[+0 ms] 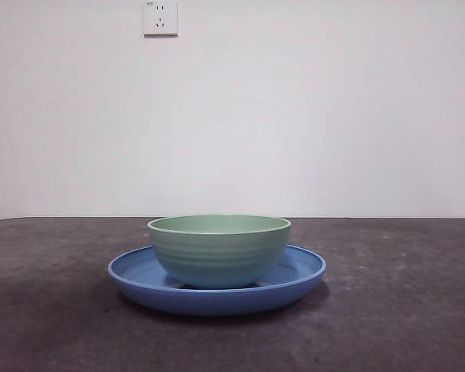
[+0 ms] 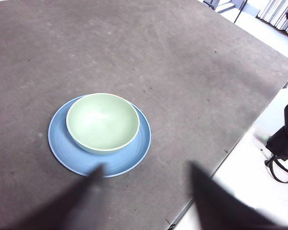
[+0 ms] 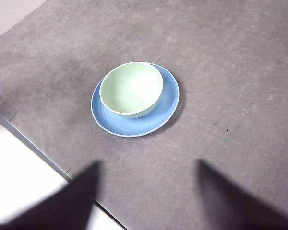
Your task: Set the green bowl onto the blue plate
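The bench [image 1: 54, 310], a dark grey matte surface, filled the lower part of the front view and nearly all of both wrist views. Behind it rose a plain white wall [image 1: 333, 116] with a wall socket [image 1: 160, 17] at the top of the frame, left of centre.

The blue plate [image 1: 294, 275] lay flat on the bench at the lower centre of the front view. In the left wrist view it sat left of centre [image 2: 129, 158], and in the right wrist view just above centre [image 3: 168, 103].

The green bowl [image 1: 218, 252] stood upright inside the plate, its base on the plate's floor and its rim level. From above [image 2: 102, 121] it sat slightly off the plate's centre but wholly within the rim, and the right wrist view [image 3: 131, 89] showed the same. It was empty.

The left gripper [image 2: 144, 191] hung well above the bench, its fingers spread apart and holding nothing, with the plate just past the tip of one finger in that view. The right gripper [image 3: 149, 191] was likewise raised, its fingers released and empty, well apart from the bowl. Neither arm showed in the front view.

Judging from this, the task looked complete: the bowl rested on the plate, free of both grippers, and nothing seemed left to do beyond the arms staying clear.
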